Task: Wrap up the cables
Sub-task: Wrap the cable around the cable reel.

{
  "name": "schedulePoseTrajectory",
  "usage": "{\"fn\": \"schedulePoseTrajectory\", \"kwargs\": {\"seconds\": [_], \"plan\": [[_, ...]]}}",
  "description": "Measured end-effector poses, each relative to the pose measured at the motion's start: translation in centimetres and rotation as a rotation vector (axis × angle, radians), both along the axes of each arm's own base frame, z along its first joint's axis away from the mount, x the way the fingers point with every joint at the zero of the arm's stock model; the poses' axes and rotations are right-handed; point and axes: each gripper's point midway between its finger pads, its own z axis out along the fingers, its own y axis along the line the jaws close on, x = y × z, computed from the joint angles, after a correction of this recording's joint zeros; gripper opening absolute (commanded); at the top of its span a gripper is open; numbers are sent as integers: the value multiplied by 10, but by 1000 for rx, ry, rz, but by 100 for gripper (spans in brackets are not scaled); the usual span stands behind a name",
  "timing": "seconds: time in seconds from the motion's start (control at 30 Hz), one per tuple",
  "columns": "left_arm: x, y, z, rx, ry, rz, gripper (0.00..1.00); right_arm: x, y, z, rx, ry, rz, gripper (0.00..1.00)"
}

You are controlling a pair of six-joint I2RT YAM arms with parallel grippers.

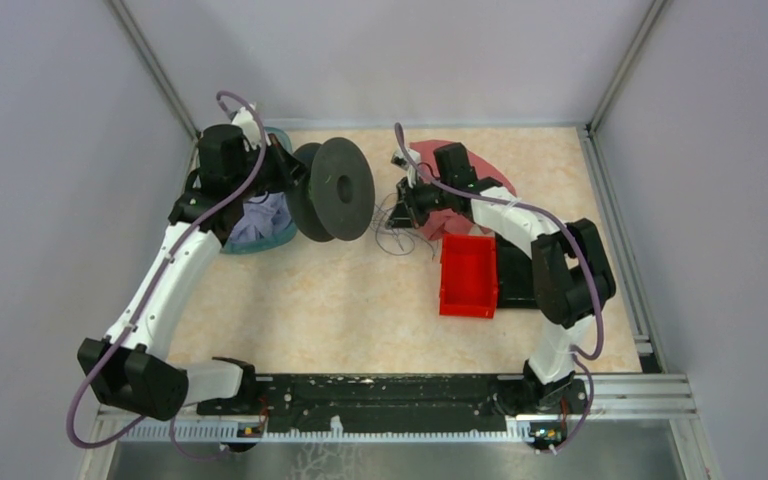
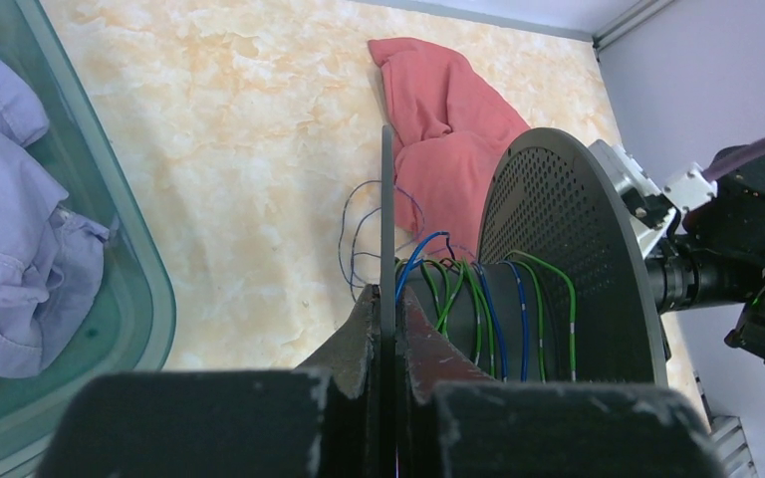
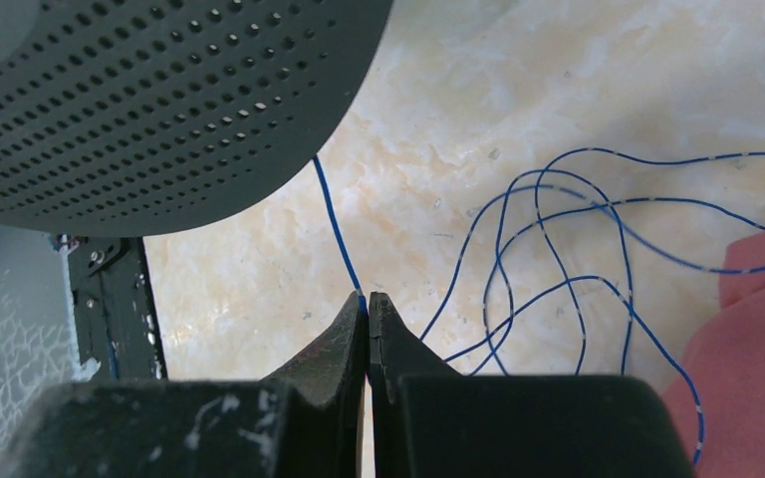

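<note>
Right pincer [image 3: 368, 299] pinches a blue strand of the cables [image 3: 337, 224]; loose loops lie right of it, beside one red cloth [image 3: 757, 339]. Left pincer [image 2: 386, 309] is clamped on one black spool [image 2: 558, 229] by its near flange.

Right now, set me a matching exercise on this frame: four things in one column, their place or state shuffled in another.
1 left gripper
2 right gripper
3 red bin
4 lilac cloth

a inside the teal tub
b shut on the blue cable
c shut on the flange of the spool
d on the table

Pairs: 1-c, 2-b, 3-d, 4-a
</note>
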Motion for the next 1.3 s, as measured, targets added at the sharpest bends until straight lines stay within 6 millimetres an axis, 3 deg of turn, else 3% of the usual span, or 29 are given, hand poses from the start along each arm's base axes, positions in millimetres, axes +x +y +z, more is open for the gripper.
{"fn": "schedulePoseTrajectory", "kwargs": {"seconds": [0.2,0.5,0.63,0.87,1.1,1.3], "plan": [[3,4,4,-17,8,23,0,-9,4,3,24,10,42,8],[8,12,35,-37,-60,36,0,-15,3,7,28,12,57,15],[7,11,49,-45,-86,20,0,-16,2,16,39,-13,62,25],[0,7,98,-66,-185,-24,0,-8,-7,35,75,-59,45,44],[-15,2,150,-91,-291,-80,0,1,-18,66,111,-149,13,54],[-29,0,191,-112,-379,-115,0,6,-16,74,136,-168,-1,60]]}}
